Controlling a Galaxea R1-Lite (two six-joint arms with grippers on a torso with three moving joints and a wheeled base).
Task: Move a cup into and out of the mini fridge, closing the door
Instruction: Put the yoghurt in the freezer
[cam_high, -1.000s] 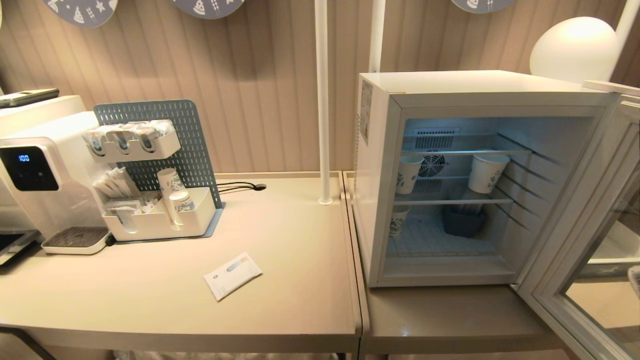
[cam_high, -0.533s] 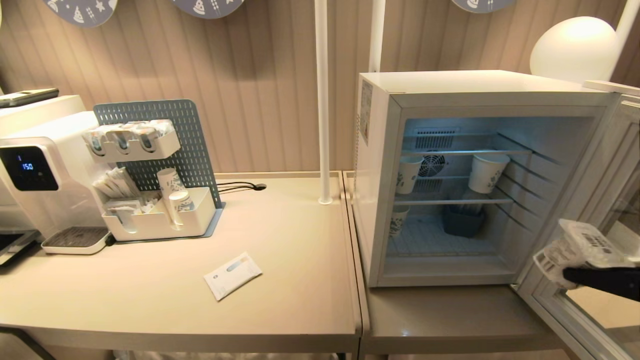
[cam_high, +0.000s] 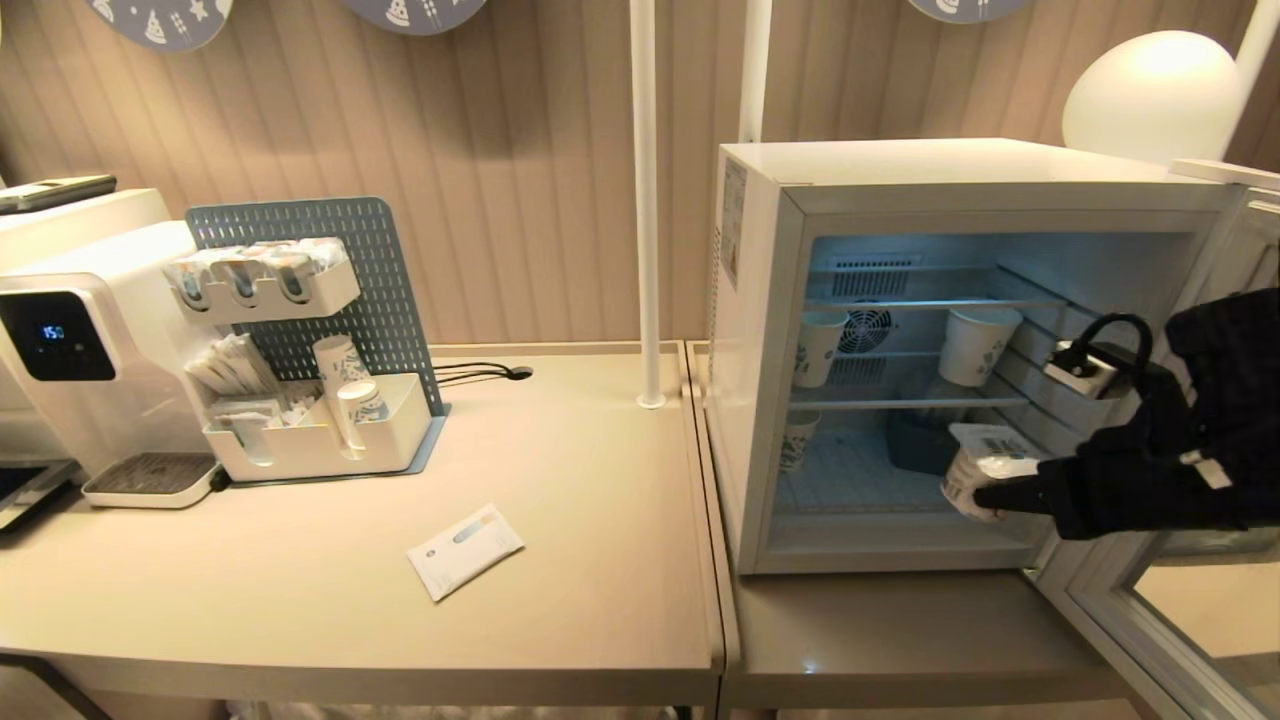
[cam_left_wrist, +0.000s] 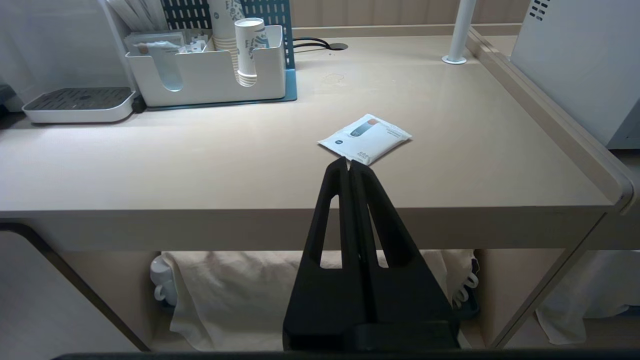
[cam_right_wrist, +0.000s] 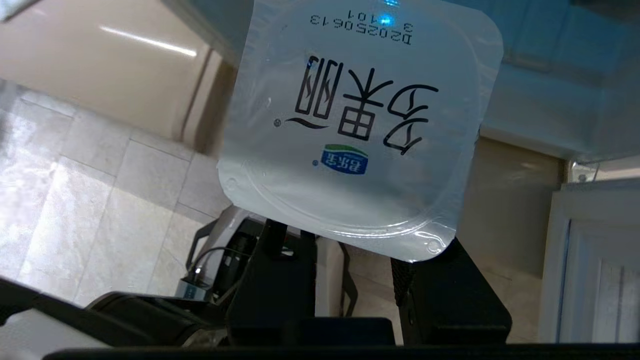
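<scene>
The mini fridge (cam_high: 760, 300) stands on the right table with its inside lit. Its door (cam_high: 1120, 600) is swung wide open to the right. My right gripper (cam_high: 985, 495) is shut on the cup (cam_high: 985, 455), a small white pot with a flat lid, and holds it at the lower right of the fridge's opening, above the bottom shelf. In the right wrist view the cup's lid (cam_right_wrist: 360, 125) fills the middle above the right gripper (cam_right_wrist: 357, 240). My left gripper (cam_left_wrist: 348, 162) hangs shut and empty before the left table's front edge.
Taller paper cups (cam_high: 975, 345) (cam_high: 815, 348) sit on the fridge's wire shelves, and a dark bin (cam_high: 920, 445) stands at the bottom. A white sachet (cam_high: 465, 550) lies on the left table. An organiser (cam_high: 320, 440) and a dispenser (cam_high: 70, 350) stand at back left.
My right arm, out of view a second ago, has come in from the lower right with the cup and moved left to the fridge's opening. The left arm has not moved.
</scene>
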